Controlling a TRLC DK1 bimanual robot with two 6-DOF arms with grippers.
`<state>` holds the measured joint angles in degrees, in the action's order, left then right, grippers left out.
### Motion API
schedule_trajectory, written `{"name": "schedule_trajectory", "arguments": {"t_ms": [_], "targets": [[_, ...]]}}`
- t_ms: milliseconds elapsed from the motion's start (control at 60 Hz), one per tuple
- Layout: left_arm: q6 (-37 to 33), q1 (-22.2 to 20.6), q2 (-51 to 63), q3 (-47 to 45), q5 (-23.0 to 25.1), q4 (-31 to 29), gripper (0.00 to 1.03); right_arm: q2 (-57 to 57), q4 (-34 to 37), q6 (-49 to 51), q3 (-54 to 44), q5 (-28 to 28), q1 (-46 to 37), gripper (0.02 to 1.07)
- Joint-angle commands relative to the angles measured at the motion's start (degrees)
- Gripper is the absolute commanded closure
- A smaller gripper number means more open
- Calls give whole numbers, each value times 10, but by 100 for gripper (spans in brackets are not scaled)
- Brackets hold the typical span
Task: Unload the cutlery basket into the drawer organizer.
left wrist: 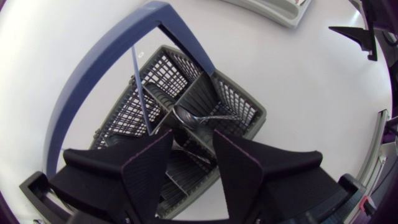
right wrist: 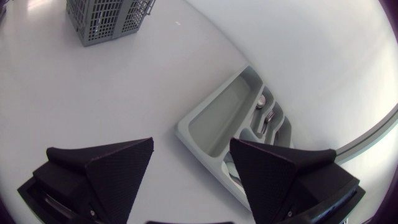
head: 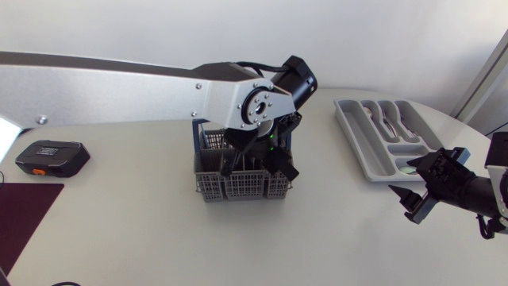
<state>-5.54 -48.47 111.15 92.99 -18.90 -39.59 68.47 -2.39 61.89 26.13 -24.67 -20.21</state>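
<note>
The grey cutlery basket (head: 208, 187) stands mid-table, its blue handle (left wrist: 93, 68) raised. My left arm reaches over it from the left, and the left gripper (head: 258, 163) is held above the basket (left wrist: 239, 102). In the left wrist view the left gripper (left wrist: 193, 140) is open a narrow way, with a spoon (left wrist: 186, 118) and other cutlery handles lying between and just ahead of its fingers. The grey drawer organizer (head: 353, 131) lies at the right rear and holds some cutlery (head: 393, 119). My right gripper (head: 406, 176) hangs open and empty in front of the organizer (right wrist: 217, 118).
A black device with an orange mark (head: 51, 156) lies at the table's left. A dark mat (head: 24, 214) covers the front left corner. My right gripper (left wrist: 357, 34) shows far off in the left wrist view.
</note>
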Motion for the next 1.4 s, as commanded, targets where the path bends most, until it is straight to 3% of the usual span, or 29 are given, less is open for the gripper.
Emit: {"name": "schedule_trajectory", "arguments": {"t_ms": [0,150,483,600,700,900,1383], "targets": [[18,-9,23,32,-25,-7,66,-5,-6,-18,-17,8,9,18],[23,-14,48,54,-64,-13,75,-9,-9,-20,-20,7,10,18],[36,-13,85,79,-76,-30,84,-11,-11,-16,-26,6,9,18],[37,-12,93,79,-81,-33,96,-12,-11,-15,-28,5,9,18],[37,-12,96,78,-85,-35,100,-11,-12,-10,-32,5,10,18],[36,-17,71,54,-85,-40,100,-11,-26,-9,-37,6,10,18],[-17,-50,-78,-31,-90,14,100,-27,-23,-3,-49,1,10,18]]}}
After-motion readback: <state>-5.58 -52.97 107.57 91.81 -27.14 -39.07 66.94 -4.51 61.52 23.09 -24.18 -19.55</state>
